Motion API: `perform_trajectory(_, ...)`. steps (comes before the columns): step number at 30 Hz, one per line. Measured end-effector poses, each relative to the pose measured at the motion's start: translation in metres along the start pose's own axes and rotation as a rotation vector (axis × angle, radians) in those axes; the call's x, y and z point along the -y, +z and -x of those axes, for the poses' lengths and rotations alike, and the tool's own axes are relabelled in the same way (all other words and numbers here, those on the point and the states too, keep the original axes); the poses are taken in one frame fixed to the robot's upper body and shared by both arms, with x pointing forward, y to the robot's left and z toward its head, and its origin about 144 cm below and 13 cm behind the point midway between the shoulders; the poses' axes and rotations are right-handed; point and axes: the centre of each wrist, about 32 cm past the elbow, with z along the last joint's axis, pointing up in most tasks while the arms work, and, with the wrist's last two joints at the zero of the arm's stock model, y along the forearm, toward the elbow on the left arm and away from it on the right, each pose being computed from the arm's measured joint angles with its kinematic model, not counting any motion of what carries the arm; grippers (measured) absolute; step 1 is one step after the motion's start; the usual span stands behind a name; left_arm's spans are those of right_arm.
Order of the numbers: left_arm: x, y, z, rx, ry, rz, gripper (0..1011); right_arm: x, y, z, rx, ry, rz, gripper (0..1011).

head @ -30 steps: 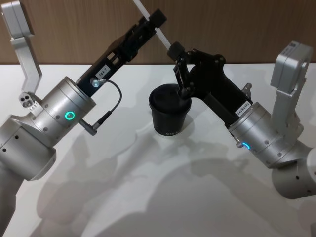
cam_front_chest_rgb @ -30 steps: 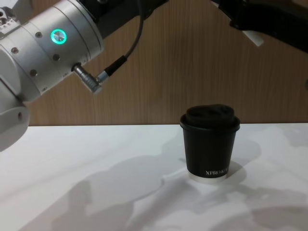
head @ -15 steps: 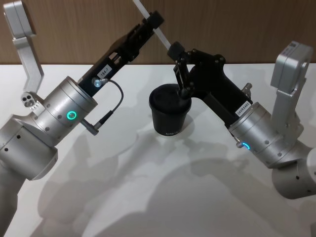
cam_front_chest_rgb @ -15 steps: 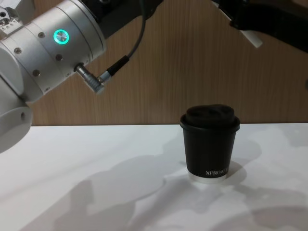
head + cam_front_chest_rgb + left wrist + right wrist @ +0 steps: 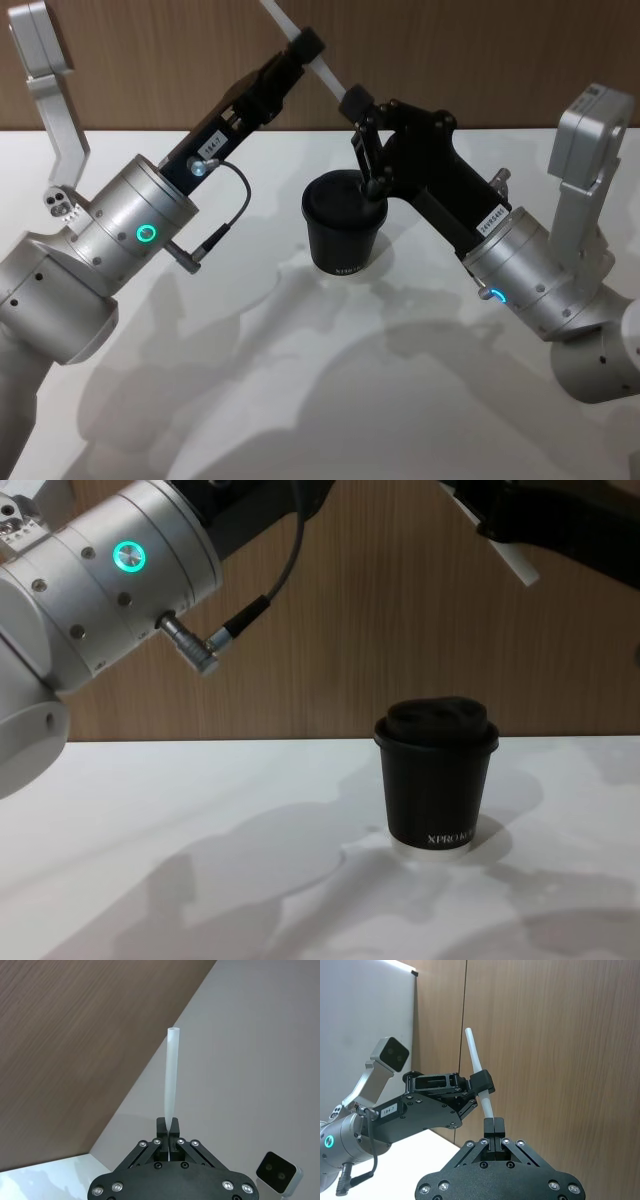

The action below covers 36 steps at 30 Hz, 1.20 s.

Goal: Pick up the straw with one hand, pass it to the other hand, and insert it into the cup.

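Straw (image 5: 322,72) | left gripper (image 5: 306,44) and right gripper (image 5: 352,100) both pinch it | pull away early and you kink it

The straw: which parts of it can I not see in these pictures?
Head view: the top edge cuts off the upper end of the straw.
Chest view: the right gripper hides part of it, and the top edge cuts off its upper part.
Left wrist view: the left pincer hides its lower part.
Right wrist view: the right pincer hides its lower end.
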Motion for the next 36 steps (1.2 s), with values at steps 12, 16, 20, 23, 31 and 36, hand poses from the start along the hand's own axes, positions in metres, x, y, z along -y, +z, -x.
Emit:
perform_trajectory(12,0.0,0.0,0.0,-0.001,0.0,-0.001,15,0.0,0.0,0.0,0.0,0.0,0.0,280)
perform_trajectory(16,0.0,0.0,0.0,0.002,0.0,-0.003,15,0.0,0.0,0.0,0.0,0.0,0.0,398)
perform_trajectory(20,-0.001,0.001,0.001,0.028,0.001,-0.013,15,0.0,0.0,0.0,0.0,0.0,0.0,519)
perform_trajectory(23,-0.001,0.004,0.002,0.06,0.003,-0.026,15,0.0,0.0,0.0,0.0,0.0,0.0,610)
perform_trajectory(31,-0.004,0.013,0.007,0.181,0.012,-0.073,15,0.0,0.0,0.0,0.0,0.0,0.0,852)
perform_trajectory(36,-0.006,0.021,0.011,0.266,0.019,-0.103,15,0.0,0.0,0.0,0.0,0.0,0.0,978)
